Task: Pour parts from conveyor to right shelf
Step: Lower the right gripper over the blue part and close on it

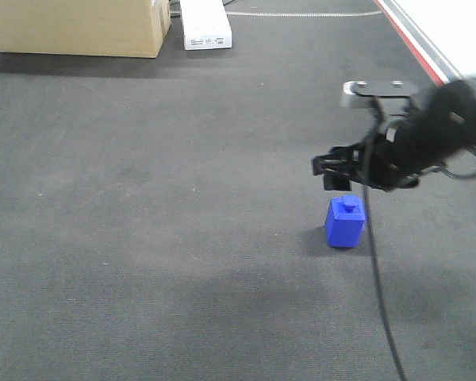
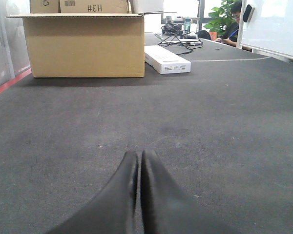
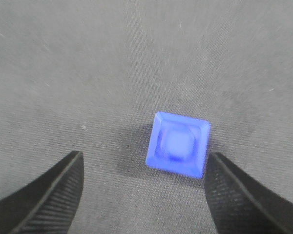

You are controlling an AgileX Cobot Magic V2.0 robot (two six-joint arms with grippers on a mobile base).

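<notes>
Now, R jaws spread over blue block [image 1: 345, 221], L jaws pressed together, bare belt [image 1: 143, 198] round, red edge [image 1: 416, 44] distant.

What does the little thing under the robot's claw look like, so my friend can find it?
Find the wide dark grey belt with a cardboard box at its far end. Toward its right side, just below the open right claw, sits a small block. It is the only bright blue thing there, with a knob on top.

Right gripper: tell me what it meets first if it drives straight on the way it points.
Most likely the small bright blue plastic block, framed by the open right gripper; depth is unclear. Beyond it lies only the dark grey felt belt.
</notes>
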